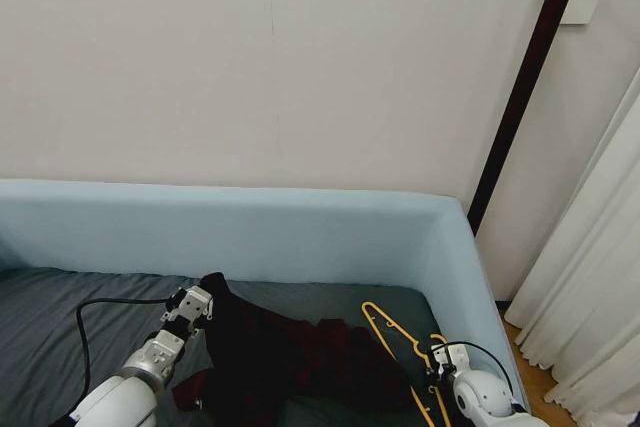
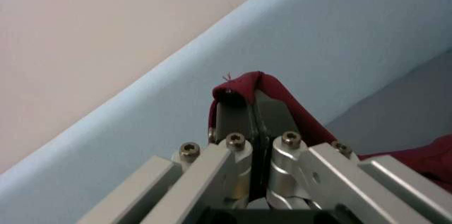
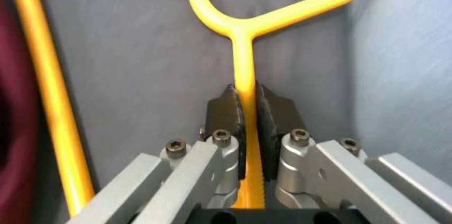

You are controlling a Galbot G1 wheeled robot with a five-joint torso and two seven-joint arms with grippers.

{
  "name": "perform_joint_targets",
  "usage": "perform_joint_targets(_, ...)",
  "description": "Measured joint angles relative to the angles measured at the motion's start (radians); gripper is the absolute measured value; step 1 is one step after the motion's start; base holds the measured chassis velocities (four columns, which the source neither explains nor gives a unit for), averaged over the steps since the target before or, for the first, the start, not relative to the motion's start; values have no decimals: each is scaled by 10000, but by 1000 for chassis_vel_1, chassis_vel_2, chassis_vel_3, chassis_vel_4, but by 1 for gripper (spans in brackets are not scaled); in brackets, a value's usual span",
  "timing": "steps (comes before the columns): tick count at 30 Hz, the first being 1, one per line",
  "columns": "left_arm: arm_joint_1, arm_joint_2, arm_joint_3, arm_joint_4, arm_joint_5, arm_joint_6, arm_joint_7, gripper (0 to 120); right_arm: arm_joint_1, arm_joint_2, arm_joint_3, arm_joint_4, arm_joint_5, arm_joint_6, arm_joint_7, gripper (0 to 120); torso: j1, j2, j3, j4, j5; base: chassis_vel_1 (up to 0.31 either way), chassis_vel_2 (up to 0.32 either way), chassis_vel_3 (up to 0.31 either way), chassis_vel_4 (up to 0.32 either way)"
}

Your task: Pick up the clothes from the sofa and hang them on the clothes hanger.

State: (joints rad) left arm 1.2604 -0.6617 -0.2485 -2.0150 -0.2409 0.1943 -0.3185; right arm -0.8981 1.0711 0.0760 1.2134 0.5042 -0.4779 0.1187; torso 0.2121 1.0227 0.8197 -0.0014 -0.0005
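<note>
Head view: the dark red garment (image 1: 290, 357) lies crumpled on the grey seat of the light blue sofa (image 1: 300, 232), at about 6 o'clock. At 7 o'clock the left gripper (image 1: 197, 304) pinches a fold of its edge, jaws closed on the cloth. At 5 o'clock the right gripper (image 1: 443, 359) is clamped on a shoulder arm of the yellow hanger (image 1: 392, 335) — the hanger lies on the seat, just beside the garment.

A plain pale wall (image 1: 270, 67) stands at the back. A black post (image 1: 521, 97) slants across its right side, near a white curtain (image 1: 590, 287). Wooden floor (image 1: 528, 367) shows below the curtain.
</note>
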Motion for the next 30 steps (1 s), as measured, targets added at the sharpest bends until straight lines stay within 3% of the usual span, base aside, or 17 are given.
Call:
perform_joint_targets(4,-129,45,126,4,-40,0,-2,0,-76,-163,63,508,-378,1112,211,4,0,0,0,-1,1,0,0,0,0)
perform_joint_targets(9,-294,59,241,17,-90,8,-3,0,-448,-974,65,2215,-678,2335,373,4,0,0,0,5,-1,0,0,0,0)
perform_joint_targets(12,-298,43,209,-30,-226,12,-26,0,-1243,-1890,8,3429,-2745,4231,156,4,0,0,-2,0,-4,0,0,0,0)
perform_joint_targets(13,-298,43,209,-30,-226,12,-26,0,-1243,-1890,8,3429,-2745,4231,156,4,0,0,-2,0,-4,0,0,0,0)
perform_joint_targets(16,-274,137,138,-153,-462,11,-77,0,-2135,-2573,-113,4342,-4536,5463,-128,4,0,1,-3,1,-6,0,0,0,0)
perform_joint_targets(19,-350,221,102,-214,-585,12,-93,0,-2697,-2784,-236,4780,-5485,5771,-142,4,0,0,-2,0,-1,0,0,0,0)
perform_joint_targets(23,-691,342,58,-397,-1046,112,-166,0,-3154,-2563,-516,5224,-7800,6041,339,4,-1,0,-2,0,-2,0,0,0,0)
perform_joint_targets(30,-611,433,23,-662,-1214,168,-225,0,-2732,-2039,-1392,5330,-9239,5582,1366,4,0,1,-1,5,-2,0,0,0,0)
